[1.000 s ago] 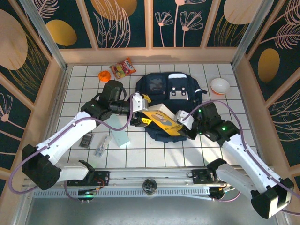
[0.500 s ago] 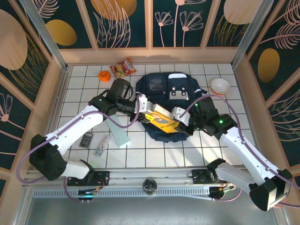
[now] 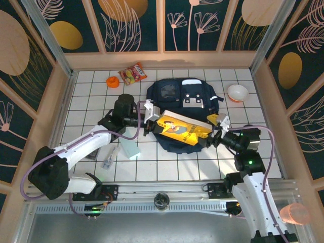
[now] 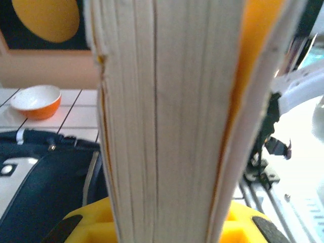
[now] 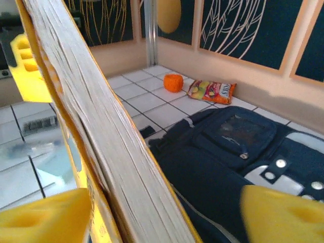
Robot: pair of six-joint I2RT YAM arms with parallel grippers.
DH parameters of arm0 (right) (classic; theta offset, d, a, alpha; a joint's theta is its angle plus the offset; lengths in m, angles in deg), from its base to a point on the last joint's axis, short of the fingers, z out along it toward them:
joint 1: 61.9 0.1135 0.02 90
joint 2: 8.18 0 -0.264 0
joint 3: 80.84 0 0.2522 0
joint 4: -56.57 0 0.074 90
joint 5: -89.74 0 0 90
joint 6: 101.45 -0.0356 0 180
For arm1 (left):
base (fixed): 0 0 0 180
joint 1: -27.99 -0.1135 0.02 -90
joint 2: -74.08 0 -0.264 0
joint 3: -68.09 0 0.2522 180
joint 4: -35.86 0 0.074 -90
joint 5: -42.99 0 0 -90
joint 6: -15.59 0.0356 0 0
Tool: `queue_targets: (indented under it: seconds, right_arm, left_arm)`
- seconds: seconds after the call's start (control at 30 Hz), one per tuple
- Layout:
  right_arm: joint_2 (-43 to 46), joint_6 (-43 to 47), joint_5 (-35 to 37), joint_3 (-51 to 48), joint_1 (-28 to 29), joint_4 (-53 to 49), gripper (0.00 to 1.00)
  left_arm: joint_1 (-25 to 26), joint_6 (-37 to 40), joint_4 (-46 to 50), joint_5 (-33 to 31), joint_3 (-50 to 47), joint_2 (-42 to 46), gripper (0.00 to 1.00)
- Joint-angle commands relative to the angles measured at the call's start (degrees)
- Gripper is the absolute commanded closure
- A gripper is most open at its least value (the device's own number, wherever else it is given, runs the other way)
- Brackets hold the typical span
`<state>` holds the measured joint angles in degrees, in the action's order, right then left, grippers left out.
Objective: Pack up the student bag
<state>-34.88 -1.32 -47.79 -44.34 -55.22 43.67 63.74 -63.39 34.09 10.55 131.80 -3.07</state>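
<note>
The student bag (image 3: 185, 95) lies flat at the back middle of the tiled table, navy with grey buckle patches; it also appears in the right wrist view (image 5: 228, 157) and the left wrist view (image 4: 45, 172). A thick yellow book (image 3: 179, 130) hangs over the bag's near edge. My left gripper (image 3: 152, 123) is shut on the book's left end, and its page edges (image 4: 162, 126) stand between the yellow fingers. My right gripper (image 3: 211, 132) is open at the book's right end. There the book (image 5: 116, 152) leans against one finger (image 5: 40, 217), and the other finger (image 5: 283, 212) stands apart from it.
An orange (image 3: 112, 80) and a snack packet (image 3: 133, 74) lie at the back left. An orange-and-white bowl (image 3: 237, 92) sits to the bag's right. A pale teal block (image 3: 130, 148), a clear packet (image 3: 109, 159) and a dark flat item (image 3: 92, 152) lie near the left arm.
My right arm has drawn back to the right and its jaws have opened off the book. The book lies lengthwise between the two grippers, still held by the left.
</note>
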Motion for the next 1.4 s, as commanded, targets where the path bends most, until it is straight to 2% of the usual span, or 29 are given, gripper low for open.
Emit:
queue_targets:
  seconds: [0.0,0.1,0.2,0.37,0.47,0.6,0.67,0.73,0.77,0.8,0.83,0.93,1.0,1.03,1.1,1.17,1.3,1.37]
  right_arm:
    - [1.47,-15.35,-6.97,-1.86,-0.45,16.55,0.01]
    - [1.02,-20.7,-5.83,-2.81,-0.44,19.97,0.01]
    - [0.67,-26.06,-9.46,-5.7,-0.45,26.88,0.05]
    - [0.9,-35.57,-11.26,-11.13,-0.47,40.66,0.31]
    - [0.79,-40.58,-12.46,-13.37,-0.45,49.2,0.42]
    - [0.77,-43.93,-14.21,-13.65,-0.46,53.8,0.49]
    - [0.8,-44.6,-14.35,-13.21,-0.39,53.93,0.5]
    - [0.53,-44.77,-14.42,-12.5,-0.36,52.98,0.56]
    - [0.36,-44.25,-14.25,-11.89,-0.42,51.66,0.69]
    - [0.37,-43.25,-13.23,-11.19,-0.35,49.17,0.92]
    - [0.5,-41.9,-11.83,-10.5,-0.36,46.25,1.0]
    - [1.51,-38.29,-6.57,-8.63,-0.55,37.51,1.0]
    - [2.81,-40.85,2.31,-7.69,-1.31,31.97,1.0]
    - [3.28,-42.68,6.93,-7.04,-1.71,28.91,1.0]
    - [3.51,-46.37,16.61,-4.17,-2.68,19.42,1.0]
    - [2.82,-47.04,23.69,-0.3,-3.0,9.44,1.0]
    - [0.8,-46.94,37.12,8.41,-3.05,-8.87,1.0]
    - [0.87,-45.43,38.53,10.03,-3.03,-11.76,1.0]
  left_arm:
    - [-0.11,-9.14,-15.91,9.01,1.6,0.0,1.0]
    - [-0.15,-9.84,-15.68,10.95,3.57,-0.69,1.0]
    - [-0.08,-11.14,-16.97,11.08,4.53,-0.98,1.0]
    - [-0.15,-15.91,-21.43,10.76,5.2,-2.09,1.0]
    - [-0.11,-18.31,-24.15,10.13,5.39,-2.87,1.0]
    - [-0.15,-17.36,-22.93,8.63,5.42,-3.92,1.0]
    - [-0.15,-17.45,-22.77,8.85,6.91,-4.56,1.0]
    - [-0.01,-18.43,-23.43,9.48,7.6,-5.34,1.0]
    - [-0.02,-18.73,-23.79,9.59,7.79,-5.6,1.0]
    - [-0.04,-18.63,-23.91,9.38,7.82,-5.77,0.99]
    - [-0.02,-18.34,-23.78,8.71,7.82,-5.69,0.94]
    - [0.01,-12.1,-17.45,2.07,7.91,-4.85,0.6]
    - [-0.06,-5.1,-9.4,-6.32,8.31,-3.85,0.36]
    - [0.0,-2.37,-6.5,-10.69,8.25,-3.44,0.31]
    - [-0.01,2.93,-2.6,-20.28,7.33,-2.72,0.25]
    - [0.07,7.74,-0.39,-25.5,6.18,-2.73,0.24]
    - [2.22,17.72,7.09,-29.97,6.95,-5.97,0.23]
    - [4.22,20.32,9.71,-31.68,8.29,-8.76,0.21]
